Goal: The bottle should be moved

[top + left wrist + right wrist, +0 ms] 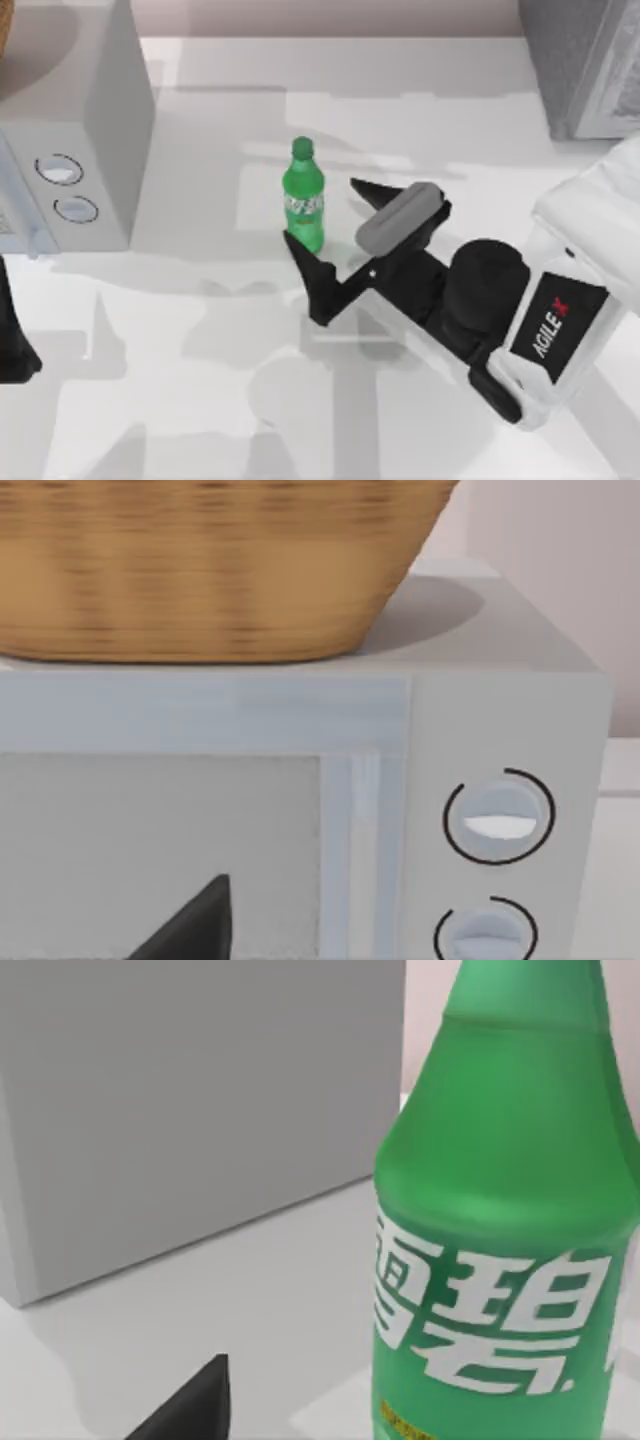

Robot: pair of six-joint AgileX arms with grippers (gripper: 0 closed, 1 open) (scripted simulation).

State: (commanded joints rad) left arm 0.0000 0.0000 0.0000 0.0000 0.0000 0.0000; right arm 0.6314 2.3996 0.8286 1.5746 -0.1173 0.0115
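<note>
The bottle [304,197] is green with a green cap and a white-lettered label, and it stands upright near the table's middle. My right gripper [322,211] is open at its right side, low over the table. One dark finger reaches past the bottle's base and the other points beyond its far side, so the bottle stands at the mouth of the gap. The right wrist view has the bottle [500,1220] very close, with one fingertip [195,1408] beside it. My left arm [12,340] is parked at the table's left edge; its fingertip [195,930] faces the microwave.
A white microwave [75,120] with two dials stands at the left, well clear of the bottle, and a woven basket [200,570] sits on top of it. A grey box [585,60] occupies the back right corner. Bare table lies in front of the bottle.
</note>
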